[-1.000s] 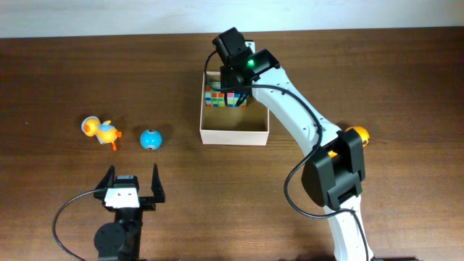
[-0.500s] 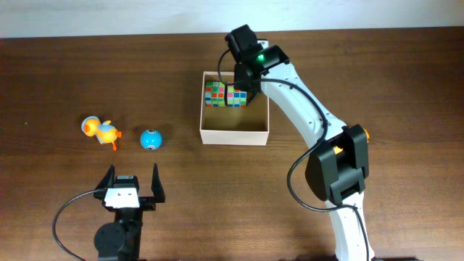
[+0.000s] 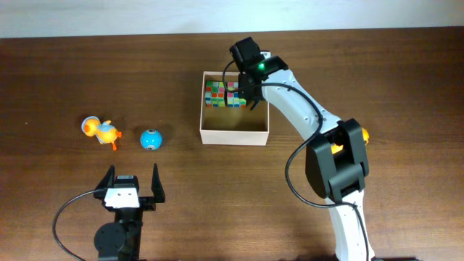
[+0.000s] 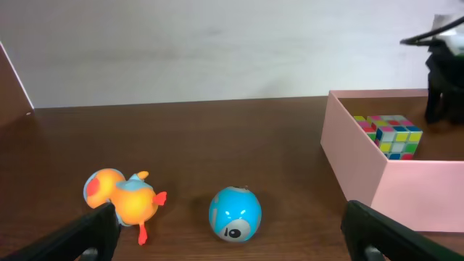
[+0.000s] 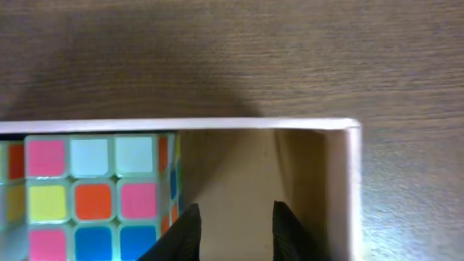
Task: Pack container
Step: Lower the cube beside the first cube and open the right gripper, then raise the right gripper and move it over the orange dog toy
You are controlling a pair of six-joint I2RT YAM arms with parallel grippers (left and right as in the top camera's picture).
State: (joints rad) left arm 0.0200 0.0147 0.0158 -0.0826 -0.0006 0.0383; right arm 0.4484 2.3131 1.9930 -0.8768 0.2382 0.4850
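The container [image 3: 233,136] stands at the table's middle, with cream walls and a tan floor. Two colourful puzzle cubes [image 3: 225,94] sit side by side against its far wall. My right gripper [image 3: 251,93] hangs mostly closed and empty over the container's far right corner, just right of the cubes. In the right wrist view, the fingers [image 5: 233,230] straddle bare floor beside a cube [image 5: 94,190]. My left gripper [image 3: 132,187] is open and empty near the front edge. An orange duck toy [image 3: 99,131] and a blue ball [image 3: 151,138] lie left of the container.
The left wrist view shows the duck [image 4: 123,199], the ball [image 4: 235,212] and the container's left wall [image 4: 362,170] ahead of the open fingers [image 4: 230,250]. An orange object [image 3: 361,133] lies half hidden behind the right arm.
My right gripper has shifted right, off the cubes and toward the container's far right corner. The cubes stay in the container. The left arm has not moved.
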